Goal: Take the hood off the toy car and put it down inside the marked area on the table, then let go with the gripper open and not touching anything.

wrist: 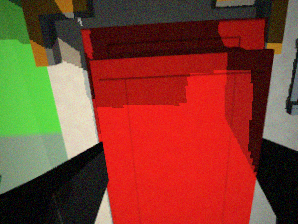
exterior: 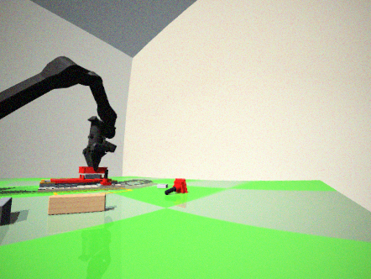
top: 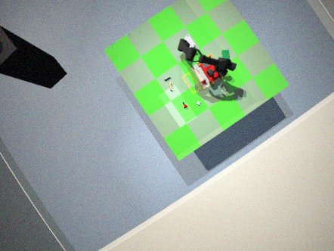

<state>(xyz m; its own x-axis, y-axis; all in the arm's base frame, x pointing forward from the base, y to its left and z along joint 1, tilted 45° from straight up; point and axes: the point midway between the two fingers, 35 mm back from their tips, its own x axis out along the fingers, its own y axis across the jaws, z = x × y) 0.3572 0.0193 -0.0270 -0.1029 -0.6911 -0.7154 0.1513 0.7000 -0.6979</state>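
Observation:
The toy car [top: 215, 78] [exterior: 67, 181] is red on a pale and grey base. Its hood [exterior: 86, 170] [wrist: 170, 150] is a flat red panel, raised a little above the car body in the exterior view and filling the middle of the wrist view. My gripper [exterior: 95, 168] [wrist: 178, 146] points down and is shut on the hood, with a black finger at each side of it. The marked area [top: 188, 85] is a yellow outline just left of the car in the top view. The arm partly covers the car there.
A wooden block [top: 171, 87] [exterior: 76, 204] and a dark block [top: 168, 79] [exterior: 5, 211] lie beyond the marked area. A red piece with a black rod [top: 185, 106] [exterior: 180, 186] and a small white block [top: 199, 103] [exterior: 162, 186] lie to one side. A green block [top: 225, 54] is behind the arm.

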